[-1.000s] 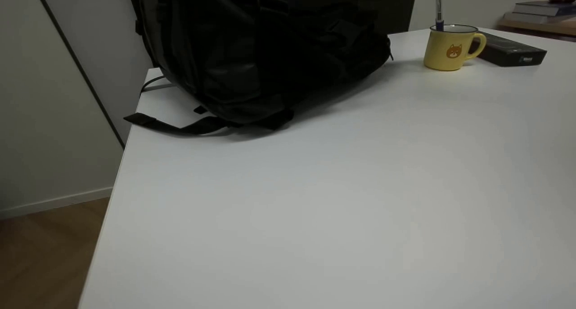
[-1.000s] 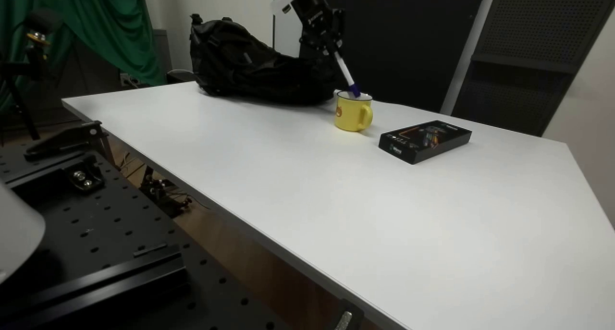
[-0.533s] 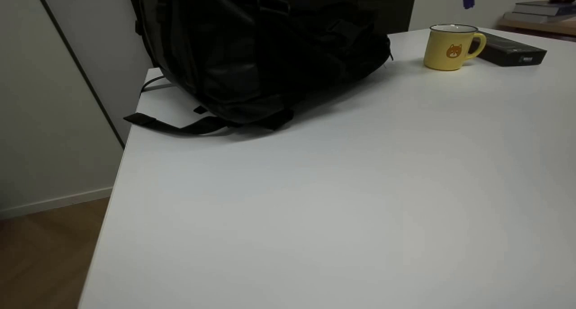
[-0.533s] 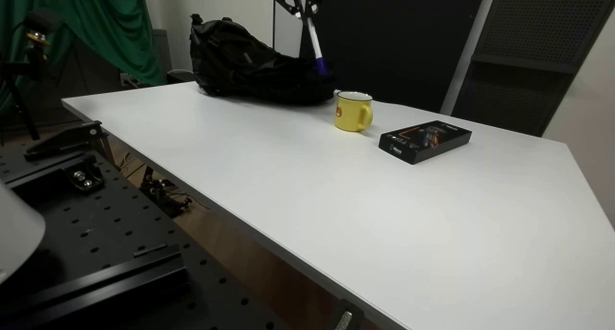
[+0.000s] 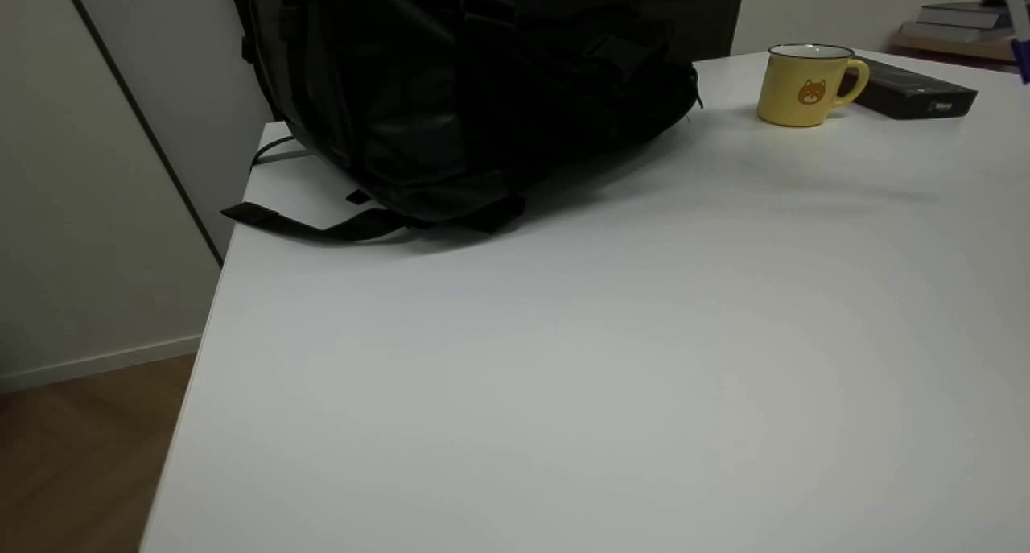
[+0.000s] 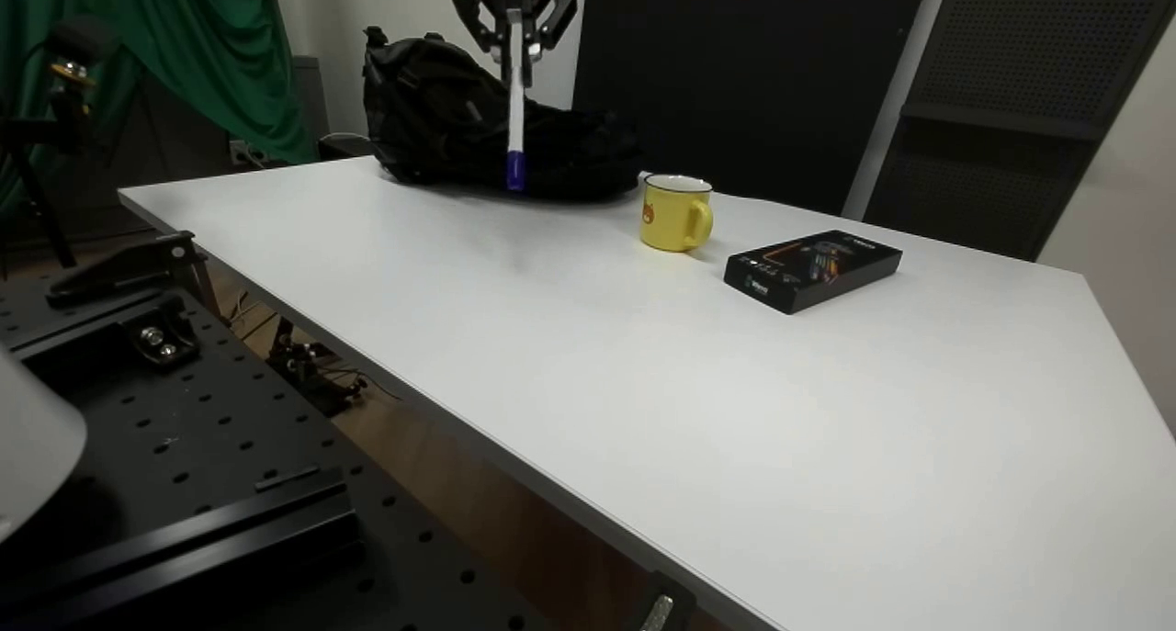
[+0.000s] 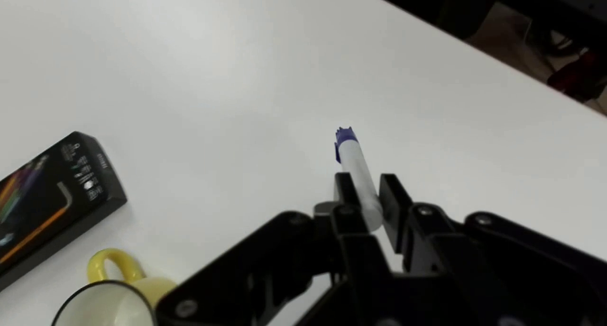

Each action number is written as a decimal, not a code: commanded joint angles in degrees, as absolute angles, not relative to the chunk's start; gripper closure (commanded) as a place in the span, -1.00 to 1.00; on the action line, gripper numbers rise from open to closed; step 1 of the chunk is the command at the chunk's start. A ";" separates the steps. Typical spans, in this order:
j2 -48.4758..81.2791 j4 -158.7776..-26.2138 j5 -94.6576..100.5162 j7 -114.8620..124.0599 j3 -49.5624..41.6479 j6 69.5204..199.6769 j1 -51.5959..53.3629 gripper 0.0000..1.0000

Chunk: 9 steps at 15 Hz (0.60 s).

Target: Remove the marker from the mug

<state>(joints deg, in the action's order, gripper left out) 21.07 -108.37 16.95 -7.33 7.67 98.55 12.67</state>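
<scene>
Jaws of the gripper (image 6: 516,73): clamped narrow, upper centre of an exterior view.
Mug (image 6: 669,216): stands right of centre.
Marker (image 6: 515,128): pinched in the jaws, hanging near upright beneath, purple end lowest, left of the mug.

The white table (image 6: 689,411) carries a black backpack (image 5: 467,110), an upright yellow mug (image 6: 669,216) and a flat black box (image 6: 814,271).

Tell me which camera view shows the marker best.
The wrist view: the marker looks largest there, gripped in the tool, its purple cap distinct. In an exterior view the marker hangs cap down, smaller; in an exterior view the picture's edge cuts the marker.
</scene>
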 commanded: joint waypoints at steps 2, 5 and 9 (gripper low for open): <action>17.23 -120.81 16.42 -10.93 9.74 100.09 11.82 0.91; 17.26 -125.47 16.73 -11.14 10.78 100.61 12.17 0.91; 16.73 -129.03 16.78 -10.65 11.74 102.06 12.28 0.13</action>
<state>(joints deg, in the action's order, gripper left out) 19.73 -125.60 16.88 -10.36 11.11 100.64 12.54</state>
